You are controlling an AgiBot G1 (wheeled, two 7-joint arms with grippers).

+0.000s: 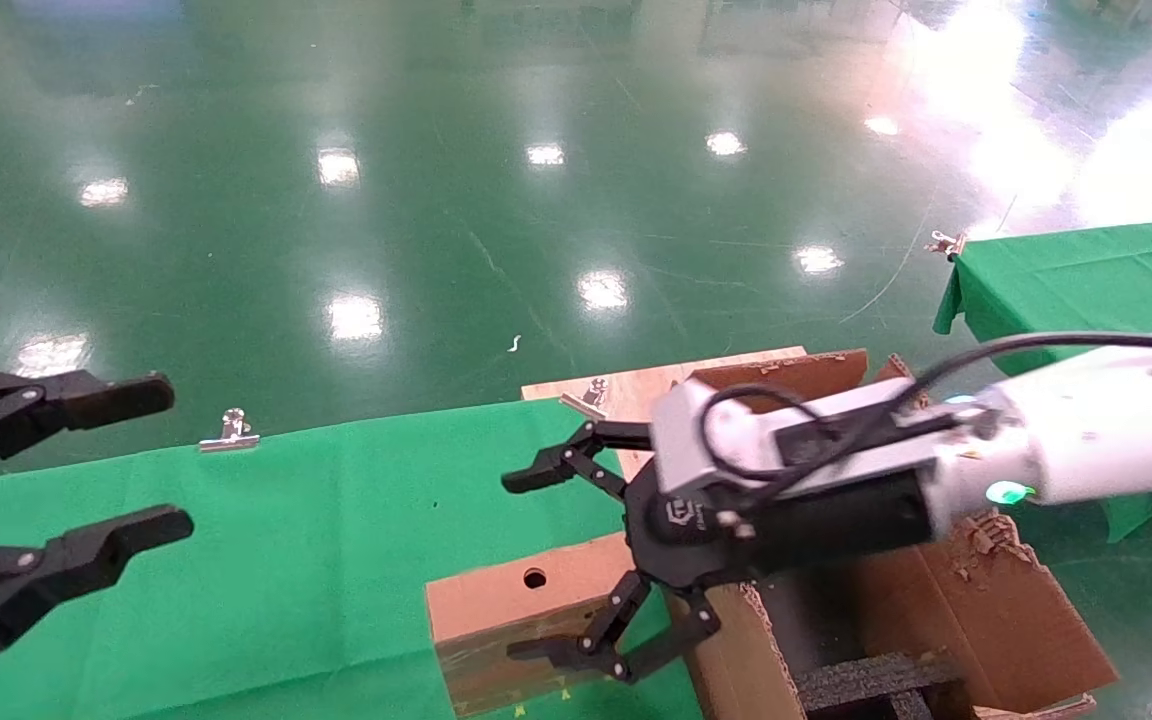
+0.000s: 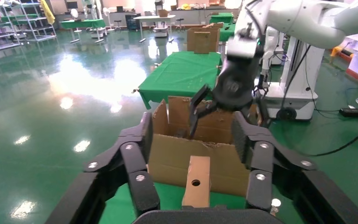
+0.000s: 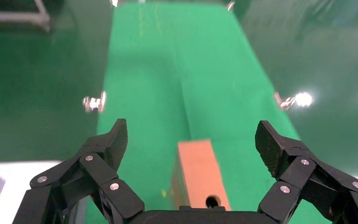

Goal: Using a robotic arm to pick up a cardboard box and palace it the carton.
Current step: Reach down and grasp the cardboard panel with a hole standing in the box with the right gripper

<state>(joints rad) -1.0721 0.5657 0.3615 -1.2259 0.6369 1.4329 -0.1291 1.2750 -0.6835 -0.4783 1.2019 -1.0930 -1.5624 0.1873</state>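
The small cardboard box [image 1: 481, 605] with one round hole lies on the green cloth, beside the carton [image 1: 996, 610]. The white robotic arm [image 1: 1096, 430] reaches in from the right. Its right gripper [image 1: 524, 565] is open and hovers over the box's carton-side end, one finger to either side, not touching. In the right wrist view the box [image 3: 198, 168] lies between the spread jaws of the right gripper [image 3: 192, 133]. My left gripper [image 1: 171, 455] is open and empty at the far left. In its wrist view the left gripper [image 2: 193, 135] faces the box [image 2: 197, 179] and the carton [image 2: 168, 158].
The green-clothed table [image 1: 286, 560] has a metal clip [image 1: 228, 432] on its far edge. Black foam inserts [image 1: 876, 680] sit inside the carton. A wooden board [image 1: 636, 385] lies behind it. A second green table [image 1: 1086, 270] stands at the far right. Glossy green floor lies beyond.
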